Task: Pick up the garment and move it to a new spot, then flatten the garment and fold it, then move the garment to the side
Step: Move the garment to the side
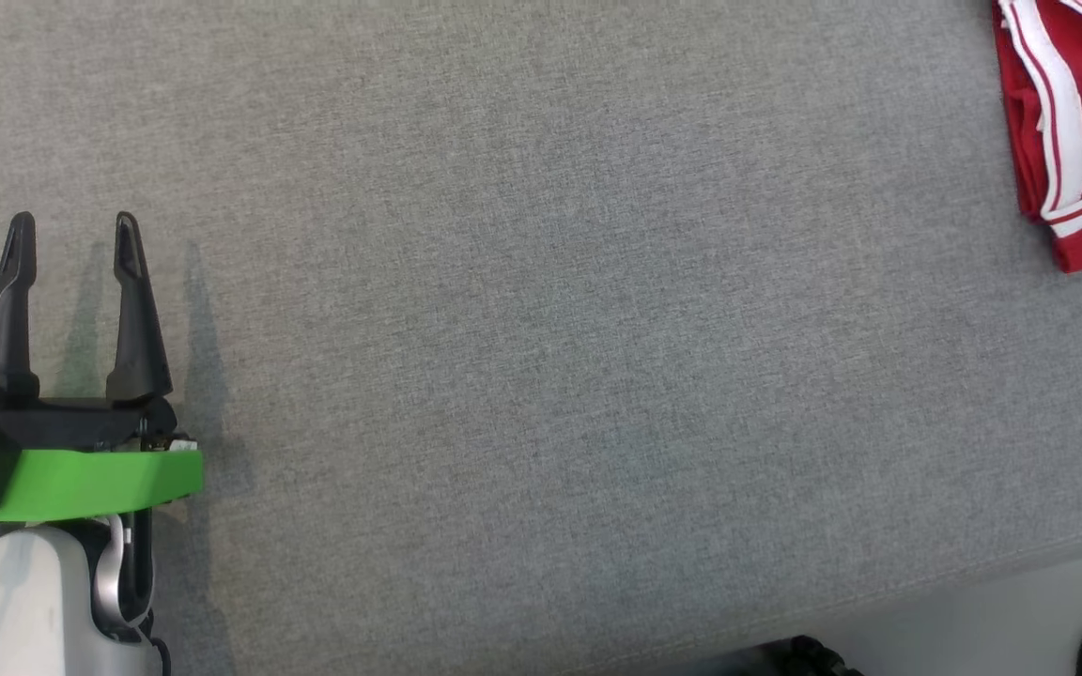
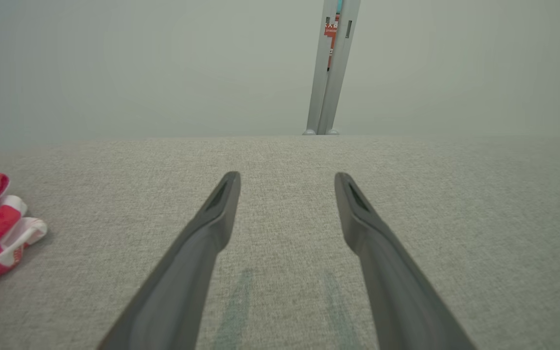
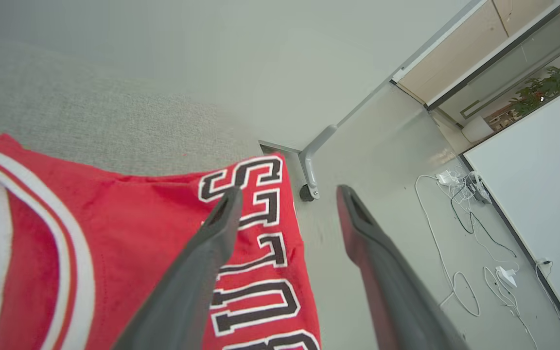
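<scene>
**A:** The right gripper (image 3: 287, 194): is it holding anything?

**B:** No. Its fingers stand apart with nothing between them. The jersey (image 3: 129, 228) lies well beneath its left finger, and bare floor (image 3: 387, 160) shows in the gap. The left gripper (image 1: 74, 221) is spread wide too, over bare table (image 1: 541, 376), and the jersey is well apart from it, ahead and toward the robot's right.

**A:** What could go wrong from here?

**B:** The jersey sits right at the table's corner, near the wheeled foot of the panel behind the table. Its lettered edge seems to reach the rim, perhaps past it. If enough cloth hangs over, I'd expect its own weight to drag it to the floor. The left finger is well above the fabric, so pulling away shouldn't snag a layer or undo the fold.

**A:** And how does the jersey look?

**B:** It's red, with white-striped trim and black letters outlined in white. It's folded and lies fairly flat.
</scene>
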Tool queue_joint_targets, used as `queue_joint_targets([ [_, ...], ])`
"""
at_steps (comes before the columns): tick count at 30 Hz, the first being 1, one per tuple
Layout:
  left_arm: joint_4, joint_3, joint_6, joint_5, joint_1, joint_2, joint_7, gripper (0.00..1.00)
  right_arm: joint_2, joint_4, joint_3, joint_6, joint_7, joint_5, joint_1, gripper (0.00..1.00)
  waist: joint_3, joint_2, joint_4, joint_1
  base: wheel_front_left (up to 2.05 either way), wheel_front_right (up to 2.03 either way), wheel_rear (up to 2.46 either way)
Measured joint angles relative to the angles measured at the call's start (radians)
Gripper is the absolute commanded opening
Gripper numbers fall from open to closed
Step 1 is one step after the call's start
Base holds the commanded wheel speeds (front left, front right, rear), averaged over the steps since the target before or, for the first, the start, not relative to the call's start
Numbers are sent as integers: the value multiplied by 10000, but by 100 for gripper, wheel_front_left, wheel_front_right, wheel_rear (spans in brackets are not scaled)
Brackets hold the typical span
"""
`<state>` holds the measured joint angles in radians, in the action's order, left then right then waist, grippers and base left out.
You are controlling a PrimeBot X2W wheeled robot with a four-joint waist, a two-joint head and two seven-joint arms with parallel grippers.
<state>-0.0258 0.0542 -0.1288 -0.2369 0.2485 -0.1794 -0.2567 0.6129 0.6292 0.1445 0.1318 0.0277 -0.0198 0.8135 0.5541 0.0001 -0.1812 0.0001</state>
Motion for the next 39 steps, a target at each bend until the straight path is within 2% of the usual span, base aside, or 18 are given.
queue_joint_targets([
  [7,552,-182,0,-150,-22,240,-17,100,-449,-228,-201,0,-752,-12,-329,100,-630,0,250,0,0,0,0],
  [11,1005,-280,0,-180,-227,414,-46,100,-965,-424,-274,-2,-1187,727,-933,100,-1194,0,412,0,0,0,0],
  [16,1440,-290,0,-207,-523,721,-58,100,-1741,-1336,-619,0,-1622,1569,-2272,100,-2036,0,626,0,0,0,0],
  [22,1967,-424,0,-282,-1084,1001,-59,100,-2290,-2878,-1208,0,-1572,2261,-3991,100,-3038,0,865,-1,0,0,0],
  [28,2326,-441,0,-412,-1558,1151,-59,100,-2859,-3988,-1333,-2,-1206,2765,-5515,100,-3895,0,1138,-1,0,0,0],
  [32,2429,-337,0,-441,-1970,1229,-59,100,-3204,-4412,-1730,-2,-982,2838,-6114,100,-4434,0,1260,-1,0,0,0],
  [39,2665,-232,0,-441,-2405,1266,-59,100,-3567,-4784,-1722,-2,-997,2629,-7148,100,-5171,0,1458,-1,0,0,0],
])
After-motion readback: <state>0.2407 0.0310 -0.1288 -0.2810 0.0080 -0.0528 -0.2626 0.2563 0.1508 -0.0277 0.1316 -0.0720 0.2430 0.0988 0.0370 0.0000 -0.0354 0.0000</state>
